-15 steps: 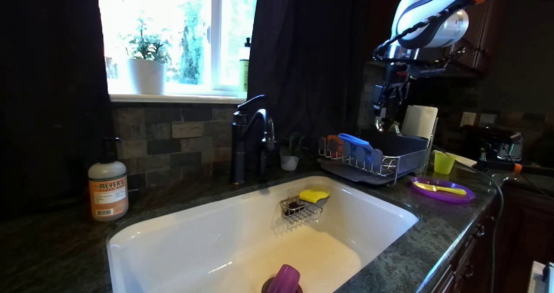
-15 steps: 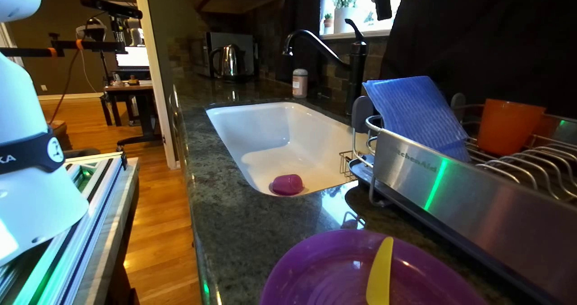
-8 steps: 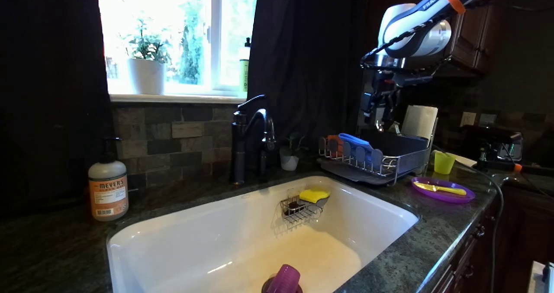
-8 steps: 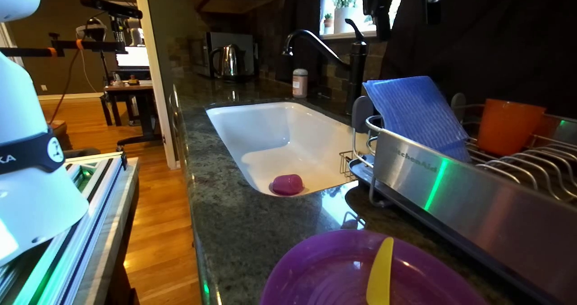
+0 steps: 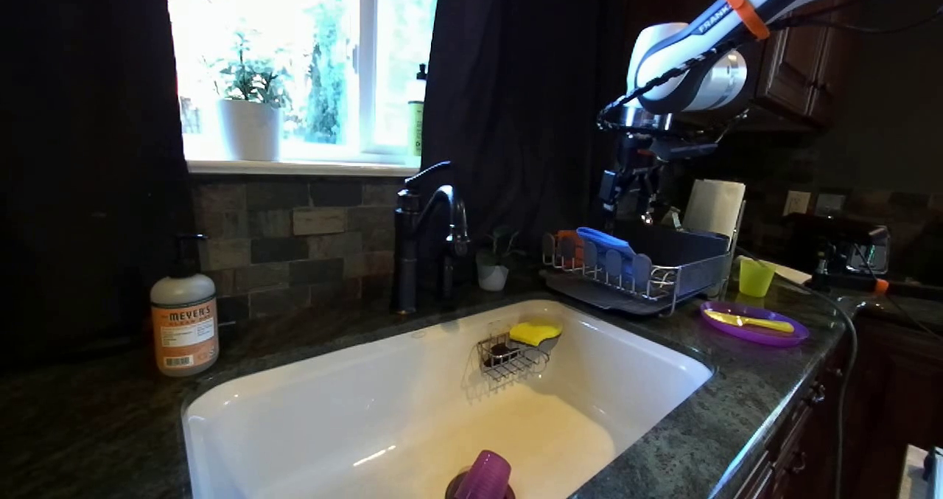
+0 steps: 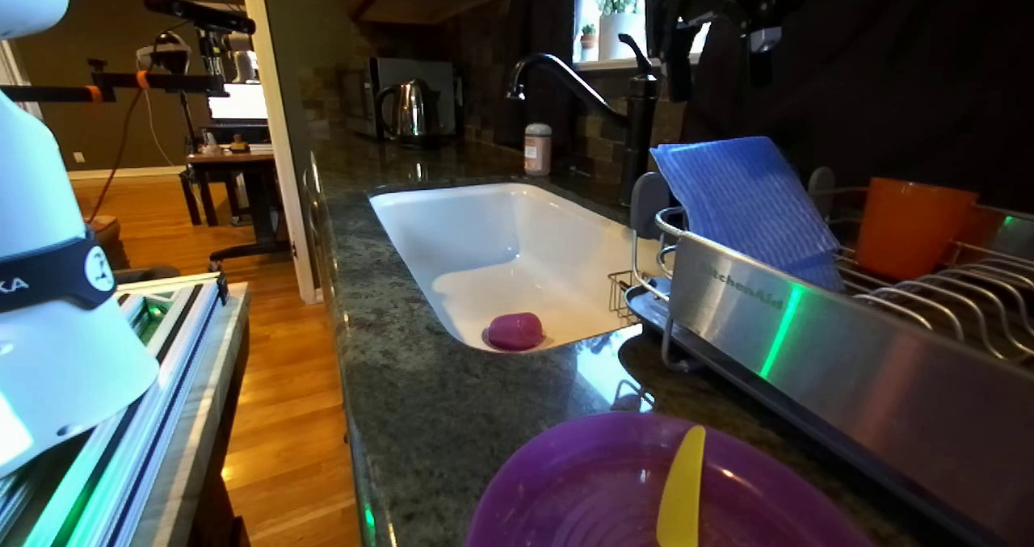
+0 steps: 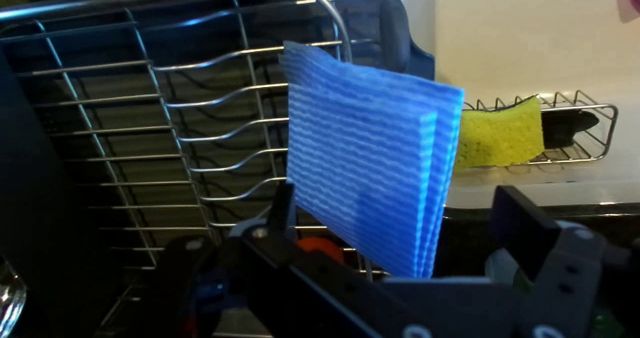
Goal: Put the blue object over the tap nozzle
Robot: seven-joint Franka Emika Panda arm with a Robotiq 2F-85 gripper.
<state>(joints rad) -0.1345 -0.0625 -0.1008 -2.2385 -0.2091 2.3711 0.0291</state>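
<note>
The blue object, a folded light-blue cloth, leans tilted at the sink-side end of the dish rack. It shows in both exterior views [image 5: 605, 239] [image 6: 747, 204] and in the wrist view [image 7: 365, 153]. The tap nozzle, a dark arching faucet, stands behind the sink in both exterior views [image 5: 451, 215] [image 6: 565, 74]; it is out of the wrist view. My gripper [image 5: 628, 208] is above the rack and the cloth, open and empty. In the wrist view its spread fingers [image 7: 395, 203] lie on either side of the cloth's lower part, with the cloth farther from the camera and apparently untouched.
The dish rack [image 6: 727, 296] holds an orange cup [image 6: 913, 228]. A yellow sponge [image 7: 502, 136] sits in a wire caddy on the sink wall. A purple cup [image 5: 482, 475] lies in the white sink [image 5: 295, 418]. A small potted plant [image 5: 492, 274] stands between tap and rack.
My gripper has moved down and toward the sink, closer above the cloth, and stays open. The cloth, rack and tap have not moved.
</note>
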